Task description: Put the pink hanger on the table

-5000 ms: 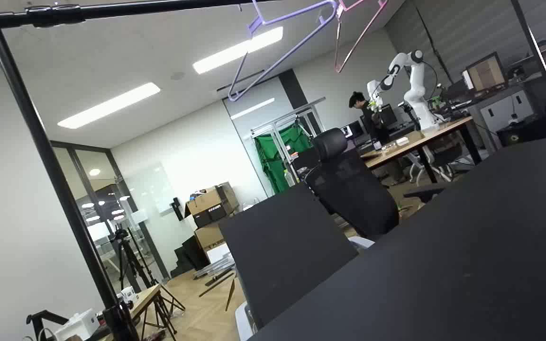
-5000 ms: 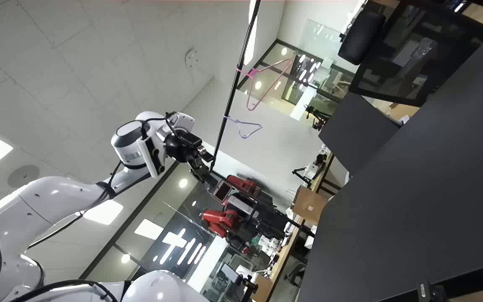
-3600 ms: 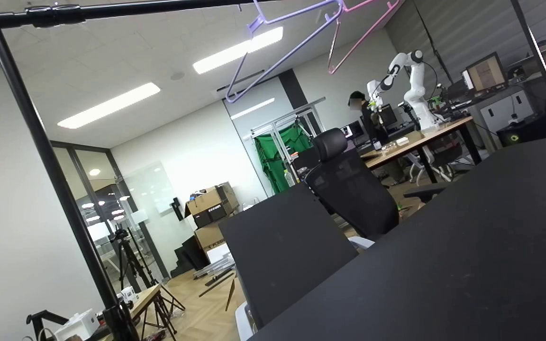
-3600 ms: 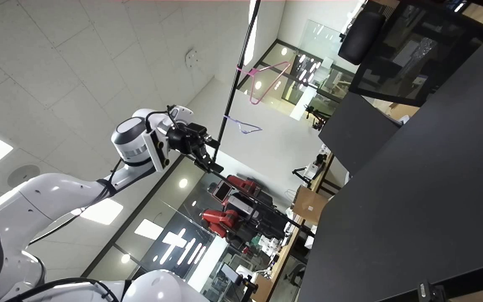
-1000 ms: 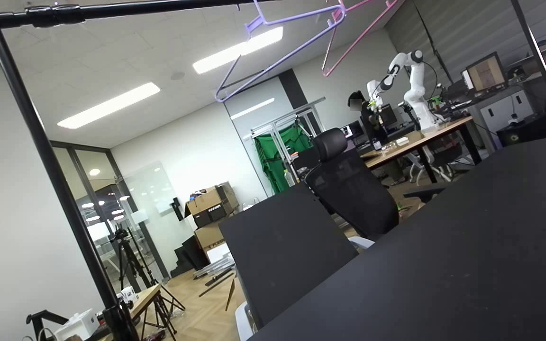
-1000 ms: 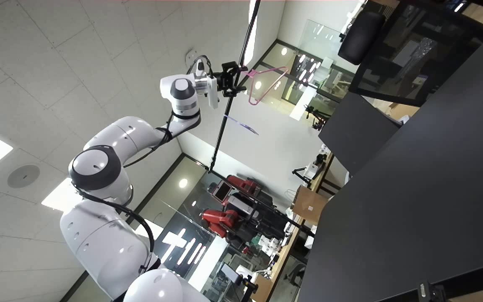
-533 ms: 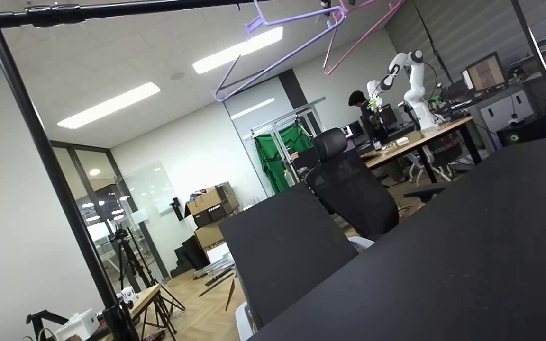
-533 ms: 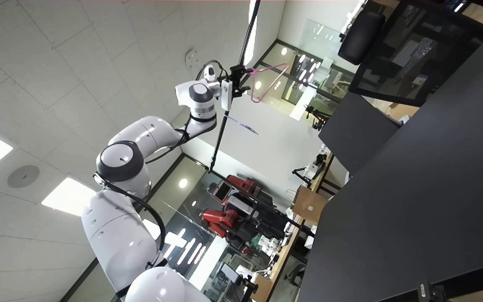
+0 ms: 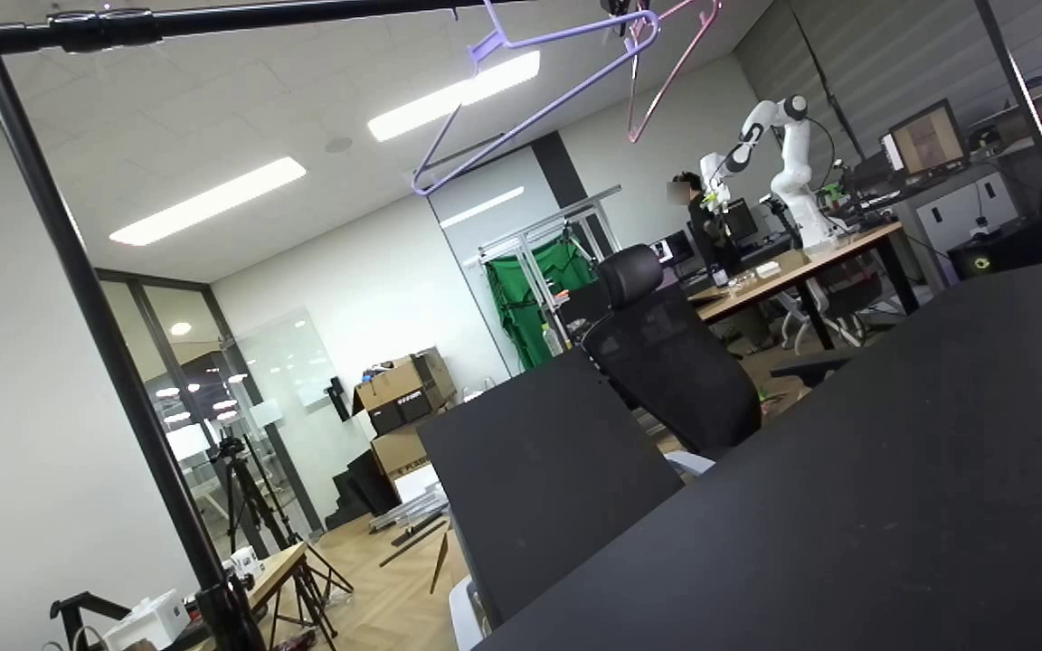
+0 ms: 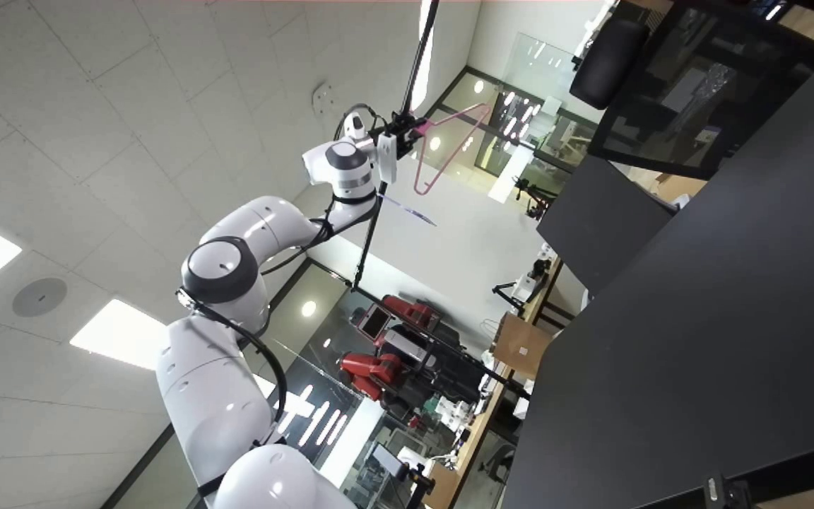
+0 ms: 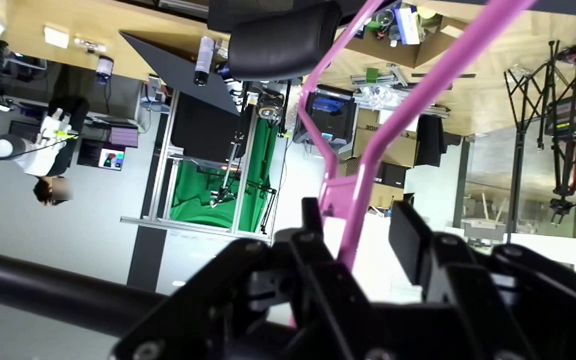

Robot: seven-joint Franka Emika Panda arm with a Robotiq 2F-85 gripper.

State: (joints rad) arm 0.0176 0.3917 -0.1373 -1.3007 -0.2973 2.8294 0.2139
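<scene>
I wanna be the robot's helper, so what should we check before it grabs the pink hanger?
1. Right hanger: ok, the gripper is at the pink hanger.
2. Gripper open: ok, its fingers stand apart.
3. Lined up: ok, the hanger shows between the fingers in the wrist view.
4. Deep enough to hold: cannot tell.
5. Hanger off the rail: cannot tell, the gripper covers that spot.
6. Not touching the purple hanger: ok, they're apart in an exterior view.
</scene>
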